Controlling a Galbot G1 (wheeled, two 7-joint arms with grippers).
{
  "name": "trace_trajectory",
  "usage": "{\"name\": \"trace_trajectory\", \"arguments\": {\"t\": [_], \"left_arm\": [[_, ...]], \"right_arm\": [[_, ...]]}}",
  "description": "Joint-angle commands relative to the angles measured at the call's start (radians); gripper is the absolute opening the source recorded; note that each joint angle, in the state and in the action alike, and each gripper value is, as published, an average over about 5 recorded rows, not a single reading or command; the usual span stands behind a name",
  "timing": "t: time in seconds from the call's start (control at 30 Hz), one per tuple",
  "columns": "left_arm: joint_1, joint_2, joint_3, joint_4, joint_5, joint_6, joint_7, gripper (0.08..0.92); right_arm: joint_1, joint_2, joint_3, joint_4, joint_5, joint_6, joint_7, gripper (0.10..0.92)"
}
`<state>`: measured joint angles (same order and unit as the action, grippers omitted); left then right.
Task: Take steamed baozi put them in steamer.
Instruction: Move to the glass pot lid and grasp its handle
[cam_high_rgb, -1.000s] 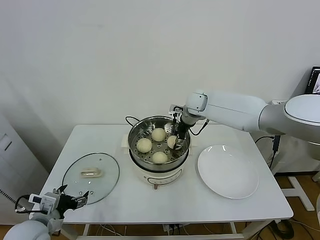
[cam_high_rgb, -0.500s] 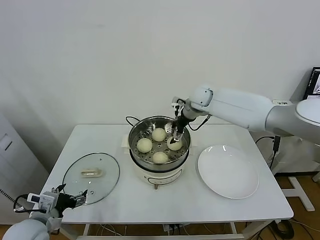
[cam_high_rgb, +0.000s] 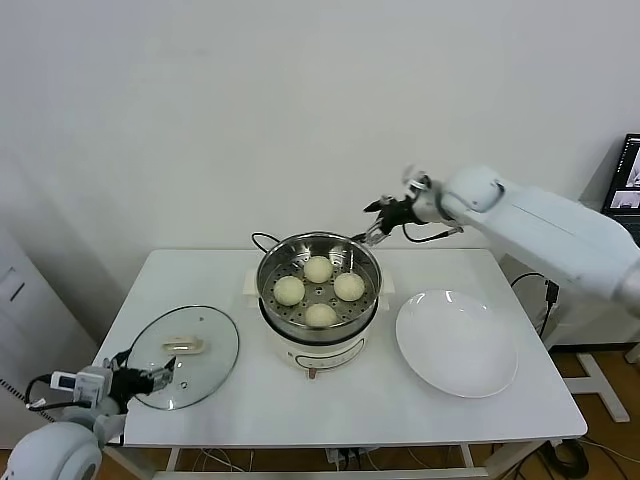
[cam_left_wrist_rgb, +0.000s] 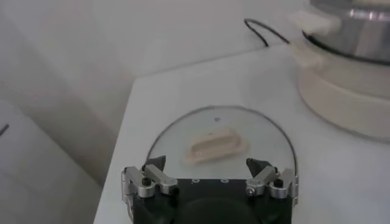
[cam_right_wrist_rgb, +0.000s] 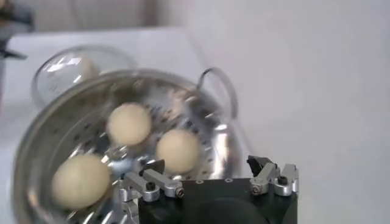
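Several cream-white baozi lie on the perforated floor of the steel steamer (cam_high_rgb: 268, 268): one at the back (cam_high_rgb: 318, 268), one at the left (cam_high_rgb: 289, 290), one at the right (cam_high_rgb: 349, 286), one at the front (cam_high_rgb: 320, 315). My right gripper (cam_high_rgb: 378, 219) is open and empty, raised above and behind the steamer's right rim. In the right wrist view its fingers (cam_right_wrist_rgb: 152, 167) stand wide apart over the steamer (cam_right_wrist_rgb: 219, 143), with three baozi (cam_right_wrist_rgb: 178, 150) showing below. My left gripper (cam_high_rgb: 168, 375) is open and empty at the table's front left, at the glass lid.
The round glass lid (cam_high_rgb: 182, 354) with its cream handle lies flat at the front left; it also shows in the left wrist view (cam_left_wrist_rgb: 216, 144). An empty white plate (cam_high_rgb: 457, 343) lies to the right of the steamer. A wire handle sticks out at the steamer's back left.
My right gripper has let go of the right-hand baozi, risen out of the steamer and pulled back to the right. That baozi now rests in the steamer. The left gripper has shifted slightly.
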<state>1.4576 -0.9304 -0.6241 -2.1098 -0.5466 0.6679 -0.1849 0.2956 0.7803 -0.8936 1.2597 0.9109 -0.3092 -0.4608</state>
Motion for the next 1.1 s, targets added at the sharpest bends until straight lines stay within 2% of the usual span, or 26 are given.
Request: {"name": "trace_trajectory", "arguments": {"t": [0.03, 0.2, 0.33, 0.47, 0.7, 0.83, 1.1], "left_arm": [[-0.092, 0.000, 0.001, -0.002, -0.114, -0.061, -0.048, 0.823], [-0.099, 0.009, 0.002, 0.017, -0.077, -0.085, -0.004, 0.823], [-0.083, 0.045, 0.021, 0.041, 0.119, -0.145, 0.070, 0.823], [-0.054, 0.096, 0.044, 0.081, 0.400, -0.257, 0.145, 0.823], [-0.010, 0.118, 0.067, 0.212, 0.866, -0.518, 0.241, 0.823], [0.001, 0.089, 0.079, 0.292, 1.085, -0.636, 0.229, 0.823], [-0.013, -0.004, 0.082, 0.392, 1.546, -0.809, 0.139, 0.823]], "right_arm": [[-0.709, -0.158, 0.848, 0.255, -0.167, 0.197, 0.425, 0.823], [-1.006, -0.025, 1.159, 0.278, -0.286, 0.282, 0.441, 0.823], [-1.180, 0.090, 1.354, 0.295, -0.401, 0.327, 0.424, 0.823], [-1.312, 0.199, 1.487, 0.328, -0.468, 0.321, 0.414, 0.823], [-1.422, 0.355, 1.592, 0.340, -0.554, 0.314, 0.348, 0.823], [-1.446, 0.407, 1.621, 0.334, -0.591, 0.314, 0.332, 0.823], [-1.451, 0.427, 1.626, 0.310, -0.649, 0.298, 0.332, 0.823]]}}
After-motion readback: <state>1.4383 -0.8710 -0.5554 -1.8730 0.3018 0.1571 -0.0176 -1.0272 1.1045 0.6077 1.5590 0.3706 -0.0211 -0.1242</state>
